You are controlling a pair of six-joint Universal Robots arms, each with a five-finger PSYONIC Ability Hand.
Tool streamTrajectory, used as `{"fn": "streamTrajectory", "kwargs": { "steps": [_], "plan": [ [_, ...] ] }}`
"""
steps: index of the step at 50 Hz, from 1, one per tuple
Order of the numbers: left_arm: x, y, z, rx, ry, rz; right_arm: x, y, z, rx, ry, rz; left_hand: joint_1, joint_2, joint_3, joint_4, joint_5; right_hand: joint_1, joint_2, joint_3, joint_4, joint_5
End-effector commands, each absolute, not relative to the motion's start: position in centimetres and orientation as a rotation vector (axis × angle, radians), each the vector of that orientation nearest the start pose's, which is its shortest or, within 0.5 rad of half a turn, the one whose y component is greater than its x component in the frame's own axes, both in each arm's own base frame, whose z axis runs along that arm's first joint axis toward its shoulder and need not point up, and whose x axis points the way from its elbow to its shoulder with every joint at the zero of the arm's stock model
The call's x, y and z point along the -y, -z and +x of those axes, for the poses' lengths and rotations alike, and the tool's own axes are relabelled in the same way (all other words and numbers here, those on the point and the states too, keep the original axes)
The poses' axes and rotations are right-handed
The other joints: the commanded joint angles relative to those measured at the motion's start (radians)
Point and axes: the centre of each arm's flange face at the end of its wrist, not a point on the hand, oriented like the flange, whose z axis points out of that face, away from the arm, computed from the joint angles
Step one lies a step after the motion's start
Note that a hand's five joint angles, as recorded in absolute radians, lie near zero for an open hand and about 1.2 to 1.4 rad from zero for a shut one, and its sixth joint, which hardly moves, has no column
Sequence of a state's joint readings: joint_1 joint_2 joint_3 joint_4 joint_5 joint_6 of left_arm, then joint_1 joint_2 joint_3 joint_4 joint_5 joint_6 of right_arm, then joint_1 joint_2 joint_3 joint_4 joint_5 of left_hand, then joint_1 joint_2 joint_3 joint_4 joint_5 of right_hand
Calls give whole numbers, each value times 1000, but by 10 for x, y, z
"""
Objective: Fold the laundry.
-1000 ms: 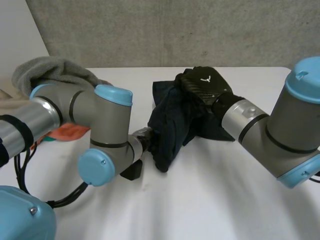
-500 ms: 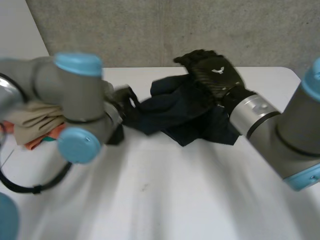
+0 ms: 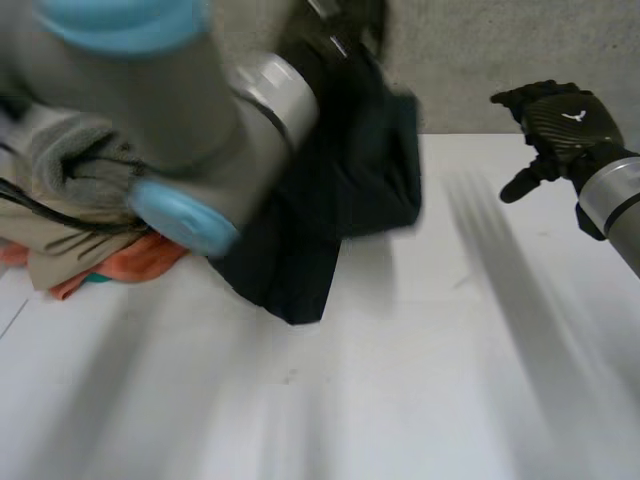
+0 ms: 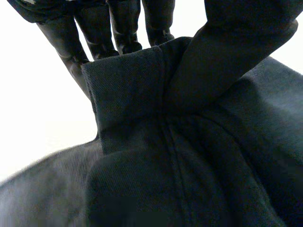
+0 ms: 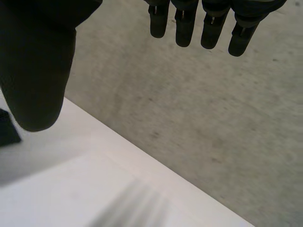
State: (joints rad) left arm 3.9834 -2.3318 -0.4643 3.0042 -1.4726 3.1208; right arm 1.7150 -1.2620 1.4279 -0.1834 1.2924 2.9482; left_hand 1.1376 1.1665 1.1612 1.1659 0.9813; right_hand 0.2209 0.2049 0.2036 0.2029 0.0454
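Note:
A dark navy garment (image 3: pixel 350 180) hangs from high up, and its lower end trails on the white table (image 3: pixel 450 390). My left arm (image 3: pixel 180 110) is raised across the view's left. In the left wrist view my left hand (image 4: pixel 118 23) pinches a hemmed edge of the garment (image 4: pixel 165 142) between its fingers and thumb (image 4: pixel 246 33). My right hand (image 3: pixel 560 120) hovers at the far right of the table, apart from the cloth, with its fingers relaxed. In the right wrist view its fingers (image 5: pixel 189 26) are straight and hold nothing.
A pile of other laundry lies at the table's left: a grey towel (image 3: pixel 70 160), a beige cloth (image 3: pixel 60 245) and an orange piece (image 3: pixel 130 265). A grey wall (image 3: pixel 500 50) runs behind the table's far edge.
My left hand closed on the garment's edge and swung up, lifting it off the table. My right hand let go of the cloth, opened, and drew away to the right.

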Motion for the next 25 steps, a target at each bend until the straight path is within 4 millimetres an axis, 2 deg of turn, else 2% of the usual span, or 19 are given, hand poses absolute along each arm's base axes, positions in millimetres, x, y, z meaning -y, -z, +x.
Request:
{"fn": "streamTrajectory", "kwargs": {
  "steps": [1, 3, 4, 5, 7, 8, 11, 12, 15, 20, 23, 24, 25],
  "plan": [
    [205, -213, -470, 1733, -1481, -926, 375, -254, 183, -2080, 2199, -564, -364, -393, -387, -392, -382, -46, -30, -29, -28, -45],
    [195, -209, -471, 1749, -1454, -944, 378, -250, 181, -2097, 2194, -568, -667, -696, -691, -696, -685, -46, -30, -29, -28, -45],
    [191, -212, -470, 1749, -1449, -950, 381, -246, 180, -2113, 2189, -574, -907, -936, -931, -935, -925, -46, -30, -29, -28, -45],
    [190, -217, -469, 1743, -1456, -947, 381, -244, 180, -2119, 2183, -581, -963, -992, -987, -991, -981, -46, -30, -29, -28, -45],
    [191, -233, -465, 1716, -1494, -932, 381, -240, 181, -2132, 2168, -599, -963, -992, -987, -991, -981, -46, -30, -29, -28, -45],
    [198, -250, -458, 1692, -1549, -910, 380, -237, 184, -2143, 2149, -624, -963, -992, -987, -991, -981, -46, -30, -29, -28, -45],
    [213, -275, -444, 1657, -1658, -876, 374, -235, 191, -2158, 2102, -679, -963, -992, -987, -991, -981, -46, -30, -29, -28, -45],
    [222, -290, -433, 1637, -1731, -864, 367, -235, 196, -2173, 2060, -715, -963, -992, -987, -991, -981, -46, -30, -29, -28, -45],
    [239, -308, -412, 1631, -1851, -875, 356, -238, 203, -2206, 1988, -749, -963, -992, -987, -991, -981, -46, -30, -29, -28, -45],
    [263, -306, -380, 1738, -1922, -906, 333, -242, 214, -2283, 1808, -740, -963, -992, -987, -991, -981, -46, -30, -29, -28, -45],
    [275, -291, -356, 1890, -1884, -913, 313, -238, 225, -2319, 1664, -773, -963, -992, -987, -991, -981, -46, -30, -29, -28, -45],
    [281, -279, -343, 1990, -1836, -904, 304, -237, 231, -2325, 1615, -802, -963, -992, -987, -991, -981, -46, -30, -29, -28, -45],
    [282, -276, -340, 2012, -1824, -903, 300, -236, 235, -2321, 1599, -820, -963, -992, -987, -991, -981, -46, -30, -29, -28, -45]
  ]
}}
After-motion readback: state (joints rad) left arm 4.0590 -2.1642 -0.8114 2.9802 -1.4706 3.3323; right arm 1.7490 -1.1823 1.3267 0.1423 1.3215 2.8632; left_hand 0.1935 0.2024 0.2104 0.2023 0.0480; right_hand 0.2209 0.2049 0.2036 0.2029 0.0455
